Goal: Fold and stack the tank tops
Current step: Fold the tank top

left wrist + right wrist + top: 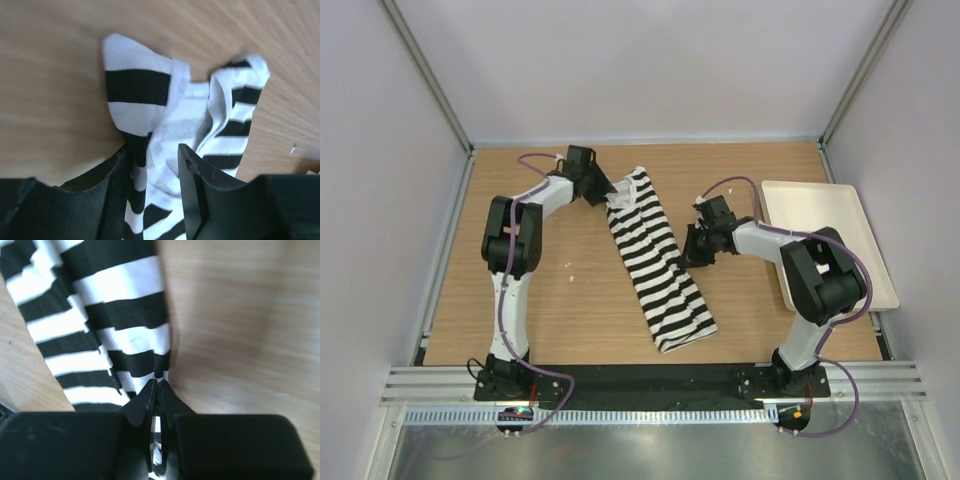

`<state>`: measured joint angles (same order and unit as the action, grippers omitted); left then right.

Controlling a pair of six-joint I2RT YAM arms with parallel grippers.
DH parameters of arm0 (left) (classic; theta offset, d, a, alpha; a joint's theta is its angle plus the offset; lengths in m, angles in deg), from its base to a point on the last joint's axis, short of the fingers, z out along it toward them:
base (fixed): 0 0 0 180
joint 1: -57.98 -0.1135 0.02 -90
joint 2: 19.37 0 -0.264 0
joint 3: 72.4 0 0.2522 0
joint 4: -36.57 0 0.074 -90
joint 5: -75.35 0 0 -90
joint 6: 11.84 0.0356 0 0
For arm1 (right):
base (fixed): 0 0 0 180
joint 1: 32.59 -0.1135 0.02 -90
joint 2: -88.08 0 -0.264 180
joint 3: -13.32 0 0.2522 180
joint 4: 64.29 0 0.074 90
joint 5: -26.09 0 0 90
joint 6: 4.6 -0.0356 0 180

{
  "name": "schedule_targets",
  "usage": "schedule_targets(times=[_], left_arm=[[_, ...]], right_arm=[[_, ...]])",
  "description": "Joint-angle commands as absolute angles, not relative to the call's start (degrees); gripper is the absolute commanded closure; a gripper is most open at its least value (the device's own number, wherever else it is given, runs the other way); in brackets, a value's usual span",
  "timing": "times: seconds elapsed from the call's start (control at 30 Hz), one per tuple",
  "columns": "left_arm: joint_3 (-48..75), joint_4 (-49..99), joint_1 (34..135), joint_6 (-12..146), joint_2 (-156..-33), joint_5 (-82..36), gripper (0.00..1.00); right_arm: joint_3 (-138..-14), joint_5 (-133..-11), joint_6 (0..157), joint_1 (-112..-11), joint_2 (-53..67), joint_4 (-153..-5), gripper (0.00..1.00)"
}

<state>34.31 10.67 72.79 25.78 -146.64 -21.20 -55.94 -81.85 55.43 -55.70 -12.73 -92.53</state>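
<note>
Two claws are mine, and both are at the soft sleeveless tank top (655, 265) (140, 85) (120, 315) of black and white striped cloth with white trim. It lies stretched out as a long narrow band on the brown wooden table (570, 290).

My left claw (603, 195) (152, 150) is at the shoulder end of the tank top. Its two fingers stand about half apart, and bunched cloth fills the gap between them. The two straps spread on the table just beyond the fingertips. Whether the fingers really press the cloth or only stand around it, I cannot tell.

My right claw (692, 250) (157, 387) is at the long side edge of the tank top, near the middle of its length. Its fingertips are almost together, with only a thin slit, and they pinch the cloth edge; the stripes pucker toward the tips. Ahead of this claw and to its left is striped cloth, and to its right is bare wood.

Behind my right claw, well apart from the tank top, a plain white rectangular tray (815, 215) lies on the table.
</note>
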Motion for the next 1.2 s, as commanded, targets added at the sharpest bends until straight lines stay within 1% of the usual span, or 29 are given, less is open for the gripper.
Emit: schedule_targets(times=[0.0,0.07,0.1,0.13,0.17,0.2,0.23,0.27,0.33,0.37,0.43,0.5,0.6,0.67,0.77,0.87,0.97,1.03,1.07,1.1,1.13,1.17], left_arm=[[45.22,6.3,73.27,25.34,-151.98,-21.6,0.58],[50.76,3.4,73.62,26.04,-156.45,-21.68,0.58],[55.14,3.13,73.71,26.22,-157.44,-22.29,0.57],[57.01,2.08,73.71,26.31,-158.23,-22.47,0.56],[59.9,1.29,73.71,27.18,-159.02,-22.48,0.5],[60.71,0.5,73.63,27.8,-158.94,-21.78,0.46],[60.81,-0.47,73.63,28.67,-158.25,-20.99,0.43],[59.68,-0.91,73.54,29.9,-156.41,-20.29,0.38],[57.22,-1.18,73.19,31.22,-153.6,-18.88,0.34],[54.07,-1.09,73.01,31.75,-152.28,-18.87,0.32],[50.19,-0.92,72.75,33.25,-147.53,-18.87,0.32],[42.99,0.39,72.75,34.39,-142.19,-19.57,0.31],[31.39,4.95,72.84,33.78,-134.9,-21.94,0.33],[24.73,6.9,72.84,33.25,-132.41,-22.91,0.34],[19.25,8.48,73.18,32.37,-128.72,-25.54,0.38],[14.08,9.19,75.2,32.63,-124.94,-25.38,0.45],[8.35,9.28,78.01,32.9,-120.12,-24.24,0.47],[4.15,9.02,79.33,33.16,-117.47,-22.22,0.47],[2.64,8.84,80.38,32.99,-115.02,-21.87,0.47],[1.32,8.84,80.83,33.16,-114.04,-21.43,0.48],[-1.13,8.75,81.09,33.16,-113.16,-21.33,0.49],[-2.37,8.66,81.45,32.99,-112.11,-21.42,0.5]], right_arm=[[-55.1,-81.32,52.1,-60.44,-9.3,-90.7,0.89],[-55.37,-81.05,51.13,-62.9,-9.39,-90.35,0.85],[-55.54,-80.97,51.04,-63.08,-9.65,-90.35,0.76],[-55.72,-80.53,50.87,-63.09,-9.83,-90.44,0.73],[-55.98,-78.96,50.95,-62.91,-9.83,-91.05,0.7],[-56.25,-78.25,51.47,-62.91,-9.74,-91.58,0.63],[-56.86,-77.72,51.83,-62.56,-9.65,-92.28,0.6],[-57.04,-77.54,52.0,-61.6,-9.65,-92.28,0.55],[-57.74,-78.5,52.27,-60.1,-9.83,-91.68,0.54],[-58.26,-79.37,52.36,-58.27,-10.79,-91.41,0.54],[-60.63,-81.75,52.53,-56.85,-12.28,-90.62,0.54],[-62.92,-83.59,52.8,-55.88,-15.27,-90.35,0.54],[-69.76,-85.79,52.97,-55.09,-20.63,-90.09,0.54],[-72.41,-87.11,52.1,-54.48,-23.53,-89.65,0.54],[-76.8,-88.26,50.34,-52.81,-28.1,-88.51,0.53],[-81.11,-87.21,49.55,-51.66,-31.62,-87.98,0.53],[-86.12,-87.2,48.84,-50.52,-35.48,-88.42,0.54],[-88.59,-86.85,47.7,-49.82,-37.85,-88.07,0.6],[-89.03,-86.59,47.18,-49.55,-38.39,-87.37,0.69],[-89.64,-86.42,46.21,-49.29,-39.09,-86.58,0.75],[-90.08,-85.98,45.77,-48.76,-39.62,-85.96,0.87],[-90.52,-85.71,45.07,-48.67,-40.84,-85.7,0.92]])
